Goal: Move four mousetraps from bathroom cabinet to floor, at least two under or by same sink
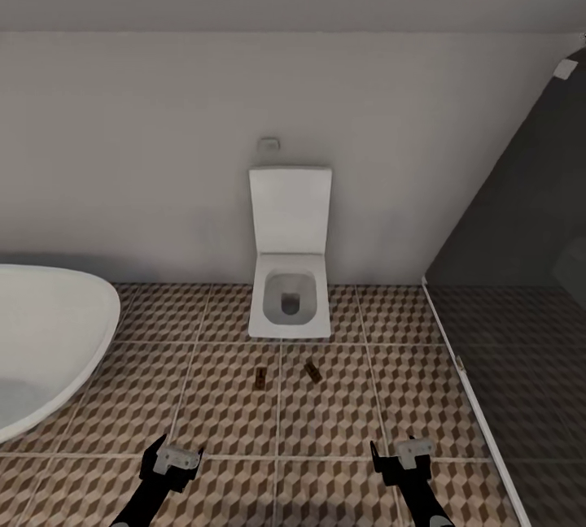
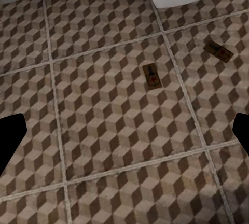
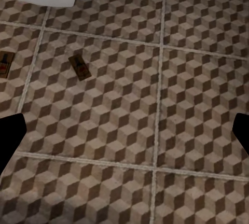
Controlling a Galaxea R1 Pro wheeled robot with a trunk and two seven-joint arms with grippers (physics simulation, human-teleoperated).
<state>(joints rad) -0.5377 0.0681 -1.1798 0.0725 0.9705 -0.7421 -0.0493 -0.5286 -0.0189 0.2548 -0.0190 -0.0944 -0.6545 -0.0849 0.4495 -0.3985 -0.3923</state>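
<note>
Two mousetraps (image 1: 260, 379) (image 1: 312, 371) on bathroom floor (image 1: 220, 413); toilet (image 1: 290, 267) beyond, head view.

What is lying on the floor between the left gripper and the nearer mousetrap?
Nothing: in the head view only bare cube-patterned bathroom floor separates the left gripper from the left mousetrap. The left wrist view shows the same bare tiles.

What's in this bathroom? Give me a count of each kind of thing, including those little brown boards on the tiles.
Mousetraps: 2, one and another, both on the bathroom floor
Toilet: 1
Bathtub: 1
Robot grippers: 2, left gripper and right gripper
Total: 6
</note>
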